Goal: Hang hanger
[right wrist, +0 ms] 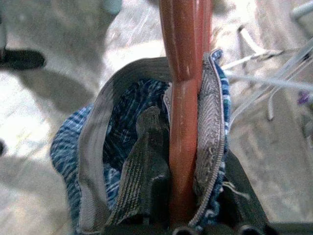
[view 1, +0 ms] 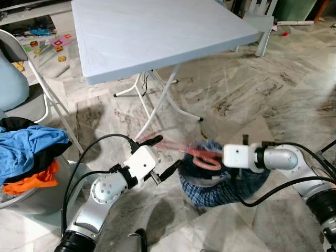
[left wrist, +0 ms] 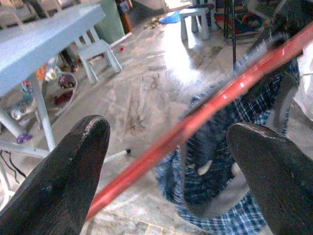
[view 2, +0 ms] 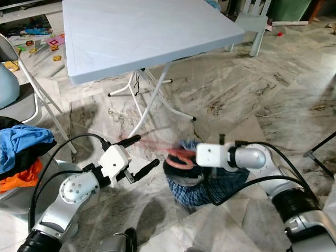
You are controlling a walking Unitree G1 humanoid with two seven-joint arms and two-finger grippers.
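Hanger (right wrist: 185,122), red and probably stiff, light plastic, carries a blue plaid garment (view 1: 220,186) that will sag and swing below it. It hangs above the marble floor (view 1: 273,89), just in front of the folding table (view 1: 157,31). The right gripper (right wrist: 188,196) clamps it through the waistband; the left gripper (left wrist: 168,166) stands spread around its bar, a likely second hold. Motion blur smears the hanger's outline, so I cannot make out its hook.

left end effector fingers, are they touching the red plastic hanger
Apart. The left wrist view shows the red plastic hanger passing between the left end effector fingers with floor visible either side.
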